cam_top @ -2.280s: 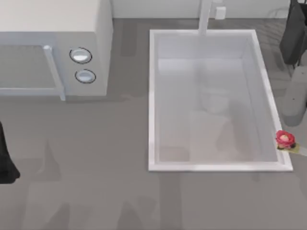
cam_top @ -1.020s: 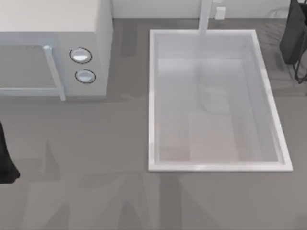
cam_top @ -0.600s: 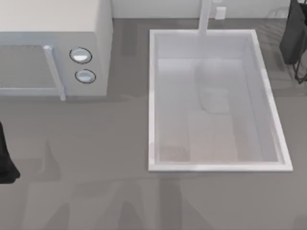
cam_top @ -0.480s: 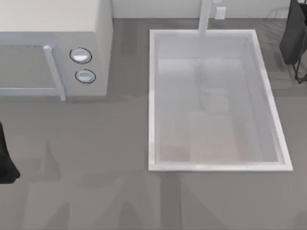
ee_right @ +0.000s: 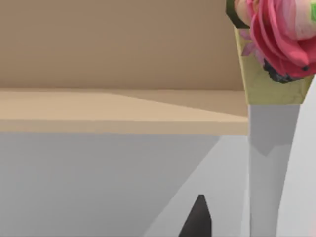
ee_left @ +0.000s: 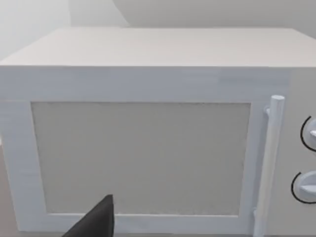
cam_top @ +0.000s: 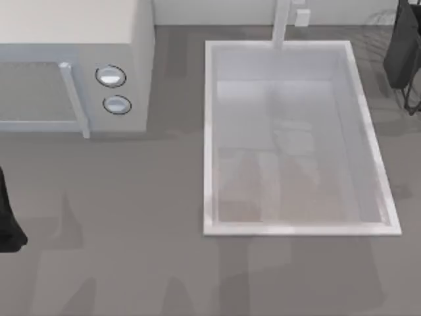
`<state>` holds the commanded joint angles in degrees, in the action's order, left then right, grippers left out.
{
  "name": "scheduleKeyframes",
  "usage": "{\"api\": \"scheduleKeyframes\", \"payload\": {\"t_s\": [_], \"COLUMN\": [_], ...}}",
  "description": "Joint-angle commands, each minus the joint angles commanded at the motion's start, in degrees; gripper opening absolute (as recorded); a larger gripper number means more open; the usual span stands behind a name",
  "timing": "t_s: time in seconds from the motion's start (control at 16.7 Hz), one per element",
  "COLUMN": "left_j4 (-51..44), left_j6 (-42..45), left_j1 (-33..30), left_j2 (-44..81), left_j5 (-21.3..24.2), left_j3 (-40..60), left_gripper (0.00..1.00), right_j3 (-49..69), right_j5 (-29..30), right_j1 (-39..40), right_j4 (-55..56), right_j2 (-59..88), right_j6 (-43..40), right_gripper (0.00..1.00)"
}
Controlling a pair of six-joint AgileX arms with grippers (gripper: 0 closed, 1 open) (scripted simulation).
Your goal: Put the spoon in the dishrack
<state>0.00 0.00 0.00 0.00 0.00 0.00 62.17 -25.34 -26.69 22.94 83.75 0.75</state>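
The spoon hangs close in front of the right wrist camera, its round red-pink end (ee_right: 279,34) uppermost, the yellowish neck (ee_right: 266,81) below it and the white handle (ee_right: 271,173) running down out of frame. My right gripper is shut on the spoon, and one dark fingertip (ee_right: 198,221) shows beside the handle. A tan wall and a white surface lie behind it. The dishrack (cam_top: 402,49), thin wires around a dark slab, stands at the table's far right edge. My left arm (cam_top: 8,227) is parked at the left edge, a dark finger (ee_left: 98,219) facing the microwave.
A white microwave (cam_top: 72,72) fills the back left; its door (ee_left: 140,158) and handle (ee_left: 269,163) face the left wrist. The big white sink basin (cam_top: 209,138) sits right of centre, with a faucet (cam_top: 281,23) at its back rim. Grey counter runs along the front.
The spoon and the right arm, at the sink's front right rim 2.3 s ago, have left the top view. Shadows inside the basin have shifted. The left arm has stayed still.
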Motion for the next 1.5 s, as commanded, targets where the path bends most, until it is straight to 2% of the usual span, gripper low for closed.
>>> {"api": "scheduleKeyframes", "payload": {"t_s": [0.18, 0.36, 0.78, 1.5], "left_j4": [0.0, 0.0, 0.0, 0.0], "left_j6": [0.0, 0.0, 0.0, 0.0], "left_j1": [0.0, 0.0, 0.0, 0.0], "left_j2": [0.0, 0.0, 0.0, 0.0], "left_j5": [0.0, 0.0, 0.0, 0.0], "left_j3": [0.0, 0.0, 0.0, 0.0], "left_gripper": [1.0, 1.0, 1.0, 1.0], "right_j3": [-2.7, -5.1, -6.1, -6.1], "right_j5": [4.4, 8.0, 9.5, 9.5], "right_j1": [4.2, 7.7, 9.1, 9.1], "right_j4": [13.2, 21.5, 24.2, 24.2], "right_j2": [9.9, 16.8, 19.2, 19.2], "right_j6": [0.0, 0.1, 0.2, 0.2], "right_gripper": [0.0, 0.0, 0.0, 0.9]}}
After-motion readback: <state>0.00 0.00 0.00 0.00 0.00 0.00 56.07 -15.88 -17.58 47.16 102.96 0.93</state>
